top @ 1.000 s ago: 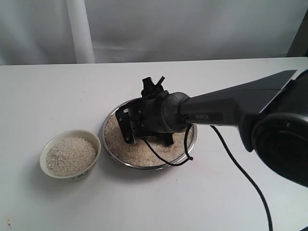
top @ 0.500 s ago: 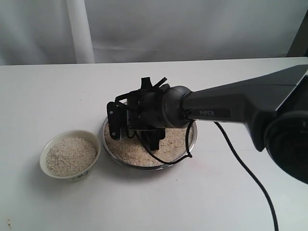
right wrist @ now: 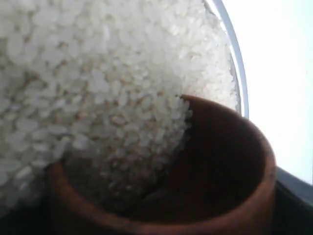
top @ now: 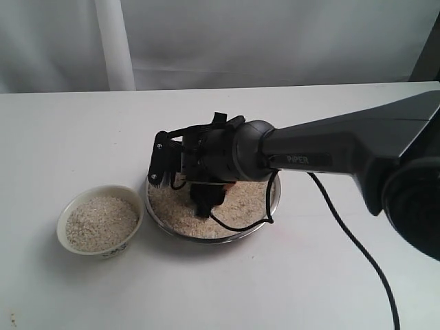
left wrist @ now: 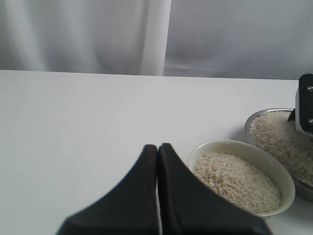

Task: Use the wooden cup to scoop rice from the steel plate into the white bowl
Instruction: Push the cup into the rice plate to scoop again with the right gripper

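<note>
Right claw (top: 205, 201) holds wooden cup (right wrist: 220, 166) over middle of plate.

The loose heap of small uncooked rice (right wrist: 98, 73) is shown pale beige-white, both in the wide, shiny silver steel plate (top: 199, 236) and in the small round cream-white ceramic bowl (top: 103, 253), on whose outside faint dark marks are seen. The small rounded wooden cup (right wrist: 220, 156) is coloured reddish-brown, darker inside. The flat counter (top: 69, 137) is white. The left hand (left wrist: 157, 147) is matte black.
</note>
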